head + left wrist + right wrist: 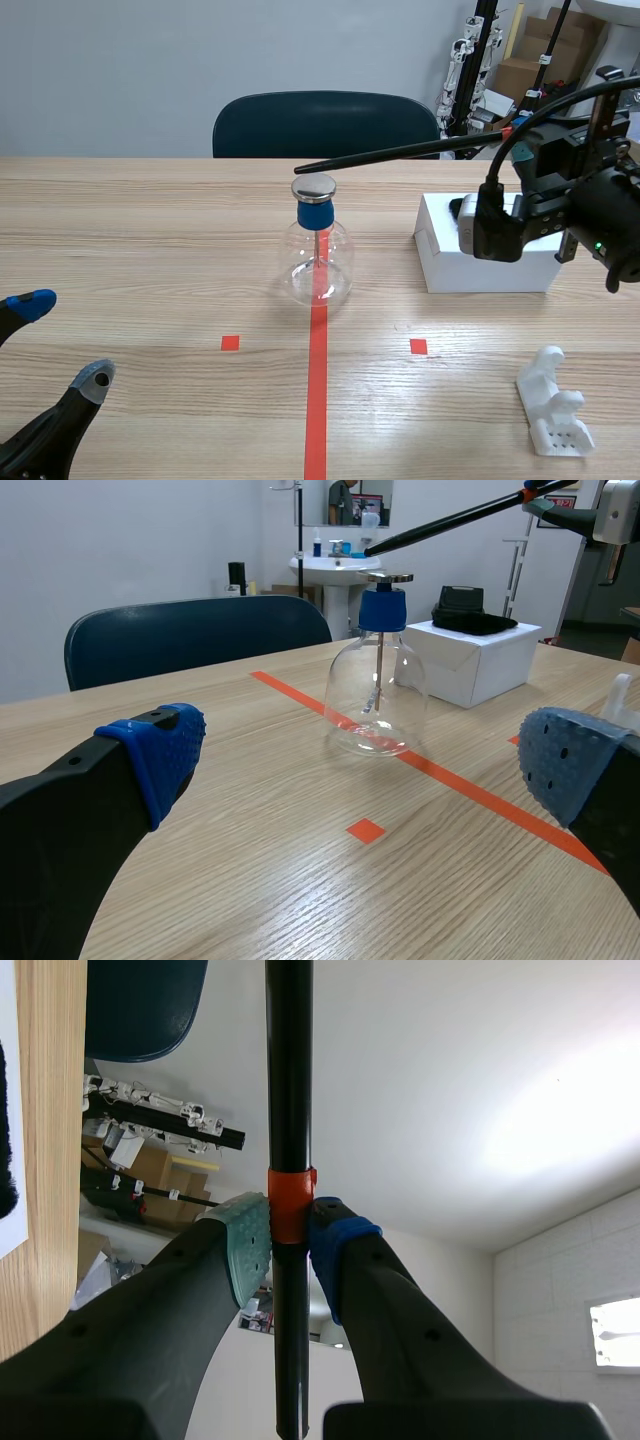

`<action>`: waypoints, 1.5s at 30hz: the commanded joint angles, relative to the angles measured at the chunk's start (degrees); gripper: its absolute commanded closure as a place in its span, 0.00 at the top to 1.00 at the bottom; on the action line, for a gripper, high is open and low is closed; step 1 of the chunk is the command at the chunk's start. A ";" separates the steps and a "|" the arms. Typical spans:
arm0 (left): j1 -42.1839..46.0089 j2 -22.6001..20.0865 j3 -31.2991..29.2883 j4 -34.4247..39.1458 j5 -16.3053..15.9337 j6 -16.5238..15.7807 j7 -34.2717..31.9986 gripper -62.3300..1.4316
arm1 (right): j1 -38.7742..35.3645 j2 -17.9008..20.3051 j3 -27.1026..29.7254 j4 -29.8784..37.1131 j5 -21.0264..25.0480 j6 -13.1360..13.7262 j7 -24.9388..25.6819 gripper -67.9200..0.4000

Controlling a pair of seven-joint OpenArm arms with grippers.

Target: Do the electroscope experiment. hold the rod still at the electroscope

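The electroscope (319, 250) is a clear glass flask with a blue stopper and a flat metal disc (314, 186) on top, standing on the red tape line at mid table. A long black rod (400, 153) with an orange band reaches in from the right, its tip just above the disc's far edge. My right gripper (290, 1232) is shut on the rod (289, 1080) at the orange band. In the left wrist view the flask (376, 685) stands ahead of my open left gripper (360, 755), with the rod (450, 520) over it. The left gripper (50, 345) rests low at the table's near left.
A white box (485, 250) with a black cloth on it sits right of the flask, under the right arm. A white plastic stand (553, 402) lies at the near right. A dark chair (325, 122) stands behind the table.
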 commanded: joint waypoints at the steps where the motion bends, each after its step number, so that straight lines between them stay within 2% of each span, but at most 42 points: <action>1: -0.28 -0.04 -0.20 0.63 -0.42 0.13 -0.85 1.00 | 1.14 0.48 0.76 0.59 0.39 -0.85 -0.44 0.11; 11: -0.28 -0.04 -0.20 0.63 -0.42 0.13 -0.85 1.00 | 0.57 0.48 1.44 1.33 0.68 -0.92 -0.44 0.11; 14: -0.28 -0.04 -0.20 0.63 -0.42 0.13 -0.83 1.00 | -1.27 0.48 2.93 3.43 1.92 -2.64 -0.39 0.11; 18: -0.28 -0.04 -0.20 0.63 -0.42 0.13 -0.83 1.00 | -6.25 0.46 4.74 7.37 3.32 -7.69 -0.39 0.11; 22: -0.28 -0.04 -0.20 0.63 -0.42 0.13 -0.83 1.00 | -14.34 0.46 7.23 13.20 7.48 -14.16 0.35 0.11; 27: -0.28 -0.04 -0.20 0.63 -0.42 0.13 -0.83 1.00 | -27.36 -0.22 10.69 20.24 12.76 -22.23 4.52 0.11; 32: -0.28 -0.04 -0.20 0.63 -0.42 0.13 -0.83 1.00 | -38.69 -3.23 11.61 22.82 15.43 -29.55 8.20 0.11; 38: -0.28 -0.04 -0.20 0.63 -0.42 0.13 -0.83 1.00 | -48.24 -5.42 11.58 22.82 15.43 -29.86 9.25 0.11; 45: -0.28 -0.04 -0.20 0.63 -0.42 0.13 -0.83 1.00 | -54.45 -6.21 11.58 22.80 15.43 -29.81 11.67 0.11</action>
